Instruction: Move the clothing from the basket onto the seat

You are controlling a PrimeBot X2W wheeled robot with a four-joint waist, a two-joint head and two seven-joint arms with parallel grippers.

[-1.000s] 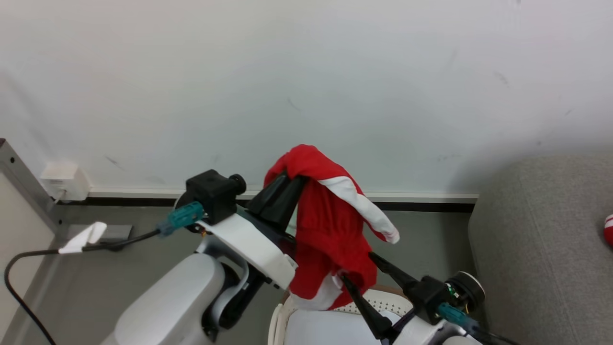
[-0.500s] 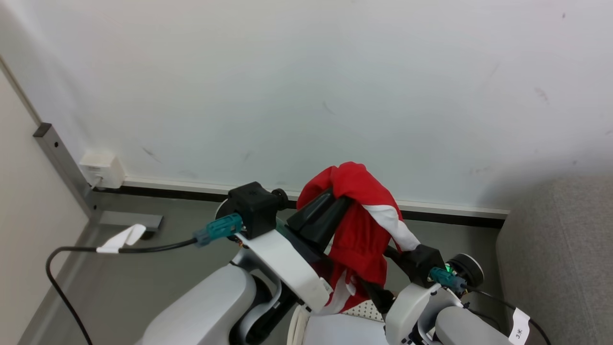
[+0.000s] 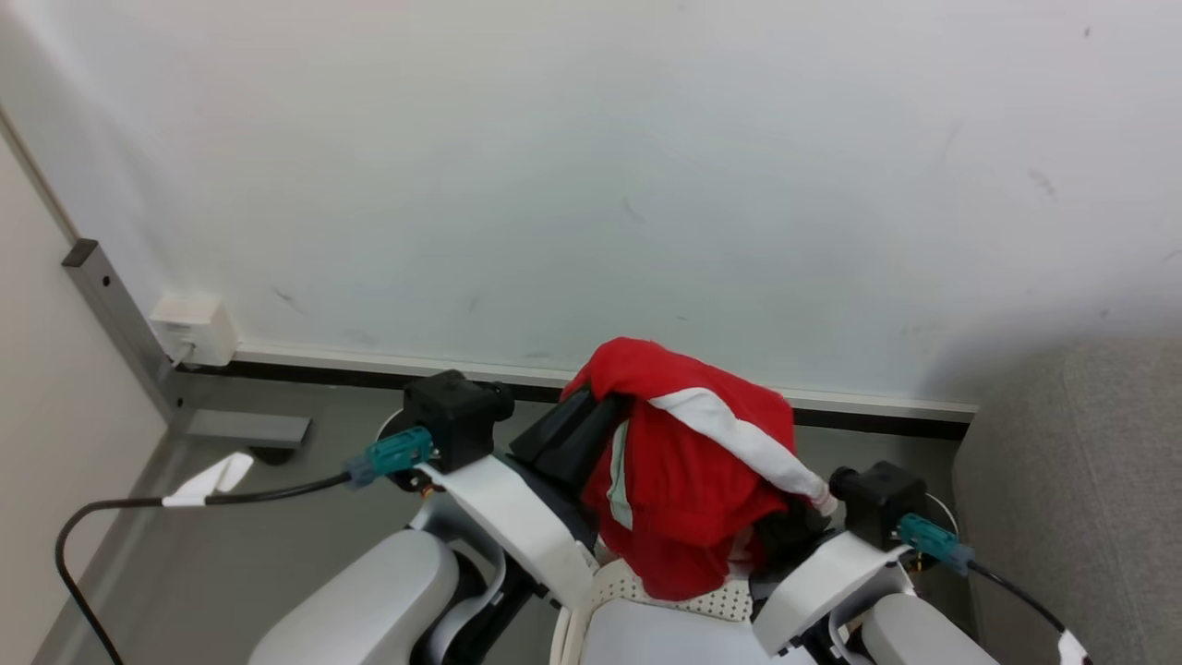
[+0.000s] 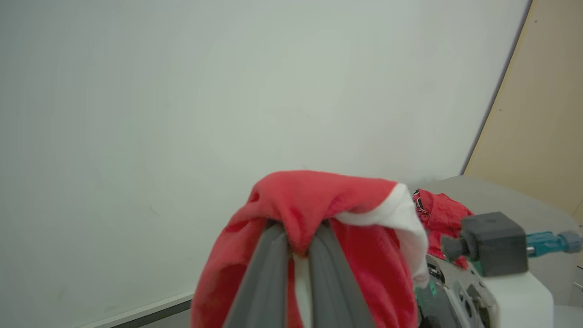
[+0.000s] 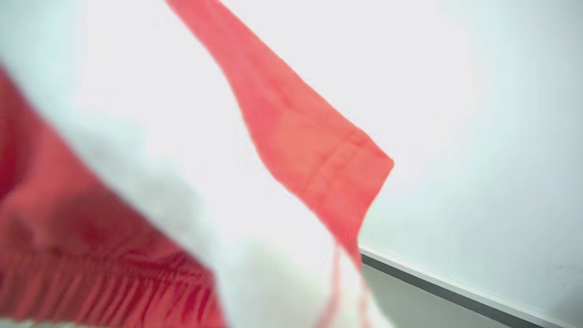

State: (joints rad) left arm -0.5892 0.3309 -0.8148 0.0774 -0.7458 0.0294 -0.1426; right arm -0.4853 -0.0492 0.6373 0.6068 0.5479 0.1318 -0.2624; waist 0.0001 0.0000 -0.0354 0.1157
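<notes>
We face a pale wall (image 3: 591, 166) that meets a grey floor (image 3: 277, 480) along a dark skirting line. At the right edge of the head view we see the seat (image 3: 1090, 480), a light-grey rounded sofa corner. In the left wrist view a second red garment (image 4: 439, 214) with a small black-and-white patch lies on that grey cushion.

Low in the middle of the head view, between our two forearms, the basket (image 3: 702, 605) shows its cream, perforated wall. The clothing (image 3: 693, 480), red with a white stripe, hangs above it, clear of the seat and to its left. It drapes over the top of our left arm's dark fingers and falls across towards our right wrist.

In the left wrist view our left gripper (image 4: 298, 230) has its two fingers drawn close together, with a fold of the red fabric pinched between the tips. Our right gripper (image 3: 783, 534) sits under the hem of the garment. Its fingers are covered, and the right wrist view gives us blurred red and white cloth close to the lens, so we cannot tell how its jaws stand.

A black cable (image 3: 185, 503) with a white tag (image 3: 208, 480) hangs from our left arm's wrist camera, in front of the floor at the left, below a small wall box (image 3: 194, 328).
</notes>
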